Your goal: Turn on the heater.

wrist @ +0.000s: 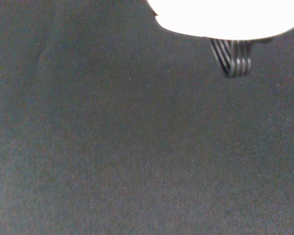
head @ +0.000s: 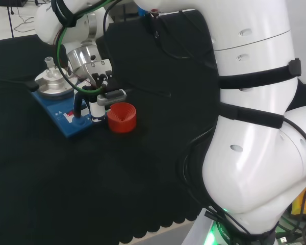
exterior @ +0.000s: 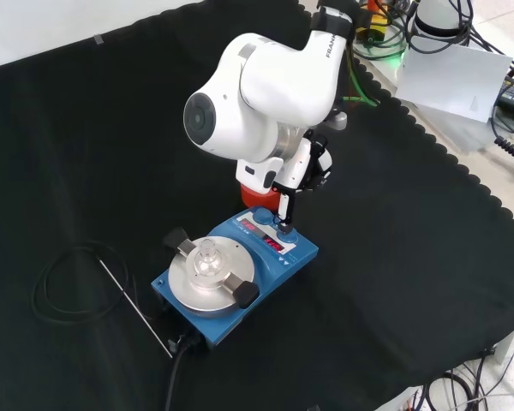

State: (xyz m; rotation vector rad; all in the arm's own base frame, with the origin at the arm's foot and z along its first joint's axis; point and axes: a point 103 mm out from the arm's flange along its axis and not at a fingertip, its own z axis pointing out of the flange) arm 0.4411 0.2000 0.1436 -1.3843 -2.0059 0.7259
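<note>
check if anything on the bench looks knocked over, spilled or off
Nothing stands out. The blue heater with its round metal plate sits flat, the red ribbed ring stands upright beside it, and the black and white hand reaches its front panel.

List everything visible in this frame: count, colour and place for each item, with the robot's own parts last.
Heater: one, blue with a round silver plate, mid-cloth in the front view.
Glass flask: one, clear, on the heater's plate.
Red ribbed ring: one, red, beside the heater's control end in the head view.
Metal probe: one, thin, with a coiled black cable, left of the heater in the front view.
Cloth: one, black, covering the bench.
Arm: one, white.
Hand: one, black and white, a finger down on the heater's control panel.
</note>
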